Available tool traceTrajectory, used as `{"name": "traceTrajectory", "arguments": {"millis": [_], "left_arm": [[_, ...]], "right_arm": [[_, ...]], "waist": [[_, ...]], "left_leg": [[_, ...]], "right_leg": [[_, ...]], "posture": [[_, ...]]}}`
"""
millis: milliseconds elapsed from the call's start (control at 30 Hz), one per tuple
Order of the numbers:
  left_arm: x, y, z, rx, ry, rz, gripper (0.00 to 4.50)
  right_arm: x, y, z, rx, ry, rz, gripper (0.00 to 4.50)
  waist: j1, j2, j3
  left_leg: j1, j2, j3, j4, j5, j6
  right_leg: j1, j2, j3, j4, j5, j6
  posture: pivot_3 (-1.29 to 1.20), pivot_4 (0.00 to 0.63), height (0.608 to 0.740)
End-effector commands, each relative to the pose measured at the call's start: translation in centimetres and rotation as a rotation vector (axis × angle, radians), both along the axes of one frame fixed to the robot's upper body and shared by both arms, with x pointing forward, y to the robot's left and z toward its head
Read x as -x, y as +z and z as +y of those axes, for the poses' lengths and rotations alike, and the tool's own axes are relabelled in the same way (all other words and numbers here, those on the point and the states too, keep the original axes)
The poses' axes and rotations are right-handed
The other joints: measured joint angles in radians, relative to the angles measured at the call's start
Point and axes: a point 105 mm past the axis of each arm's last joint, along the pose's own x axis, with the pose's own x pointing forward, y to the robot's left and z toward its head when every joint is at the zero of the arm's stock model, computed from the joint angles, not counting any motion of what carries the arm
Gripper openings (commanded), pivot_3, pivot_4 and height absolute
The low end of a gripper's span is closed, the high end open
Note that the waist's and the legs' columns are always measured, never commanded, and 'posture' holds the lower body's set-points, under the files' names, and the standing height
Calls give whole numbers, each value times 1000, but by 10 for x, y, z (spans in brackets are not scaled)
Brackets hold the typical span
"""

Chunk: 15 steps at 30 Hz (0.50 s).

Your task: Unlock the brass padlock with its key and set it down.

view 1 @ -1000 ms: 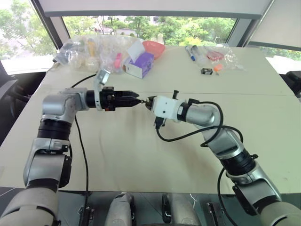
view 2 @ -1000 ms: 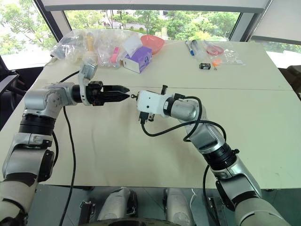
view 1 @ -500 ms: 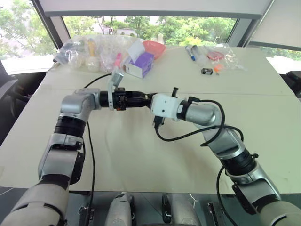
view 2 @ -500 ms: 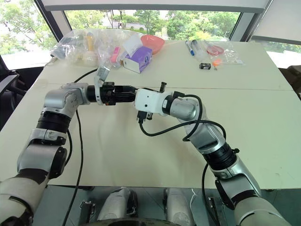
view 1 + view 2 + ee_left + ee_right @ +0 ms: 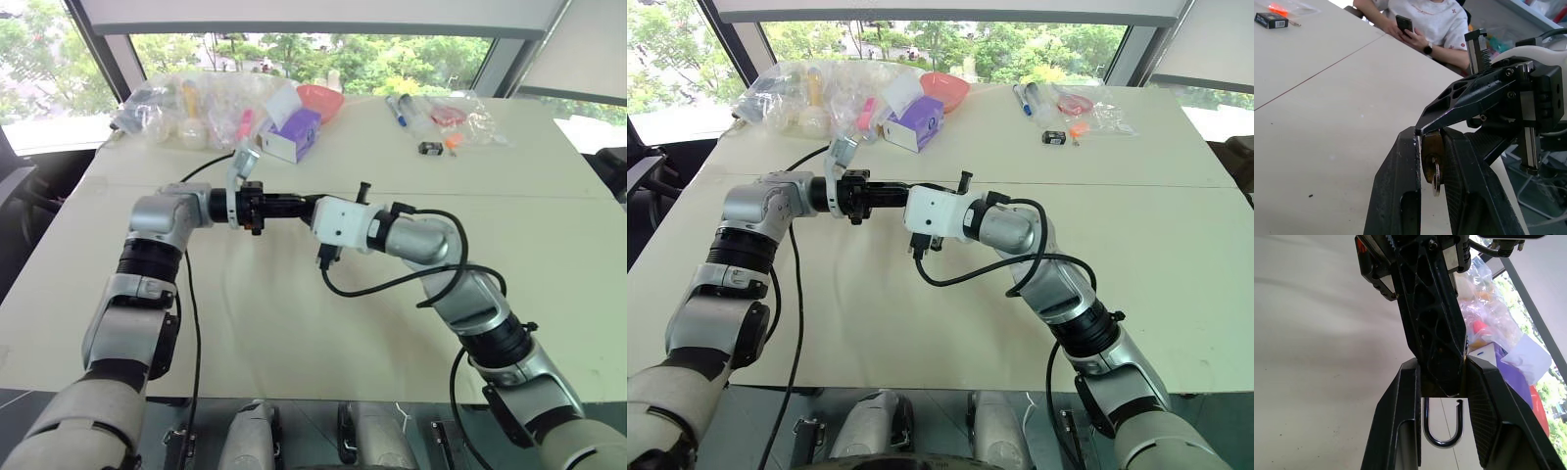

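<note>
My left claw [image 5: 299,206] reached level across the worktop [image 5: 294,323] toward my right arm, its two black fingers drawn narrow around the brass padlock [image 5: 1432,155] with the key [image 5: 1436,177] hanging from the lock's underside; whether those fingers truly pinched the body I could not tell. I judged that arm had come in to take the unlocked lock over from the other. My right claw [image 5: 1442,396] met it mid-air above the worktop, shut on the padlock, so the silvery shackle [image 5: 1443,427] stuck out between its fingers, one end already free of the body. Beyond the worktop sat a person [image 5: 1427,24] holding a phone. I counted one padlock, one key, one shackle, two claws, two fingers on each
</note>
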Motion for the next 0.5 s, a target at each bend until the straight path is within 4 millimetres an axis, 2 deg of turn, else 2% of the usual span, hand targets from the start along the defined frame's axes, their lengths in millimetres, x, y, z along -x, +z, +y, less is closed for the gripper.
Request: {"name": "traceTrajectory", "arguments": {"millis": [33,133,233,267,333,500], "left_arm": [[0,13,2,34,14,-38,112],[-1,20,5,88,29,-18,112],[4,21,7,98,19,-20,112],[5,21,7,98,16,-23,112],[11,25,7,113,-18,-24,112],[17,29,9,116,-46,-25,112]], "right_arm": [[3,15,-3,-37,-5,-46,1195],[3,11,-16,-31,-43,-19,2679],[8,31,-28,-313,-96,105,4174],[11,35,-29,-373,-93,144,4448],[16,44,-33,-472,-91,191,4448],[13,45,-39,-488,-144,192,4448]], "waist": [[0,0,0],[1,0,0],[1,0,0],[1,0,0],[0,0,0],[0,0,0]], "left_leg": [[0,0,0,0,0,0],[0,0,0,0,0,0],[0,0,-1,0,0,0],[0,0,-2,0,0,0],[0,0,-3,0,0,0],[0,0,-3,0,0,0]], "right_leg": [[0,0,0,0,0,0],[0,0,0,0,0,0],[0,0,0,0,0,0],[0,0,0,0,0,0],[0,0,0,1,0,0],[0,0,0,0,0,0]], "posture": [[0,150,734],[0,150,734],[0,150,734],[0,150,734],[0,150,734],[0,150,734]]}}
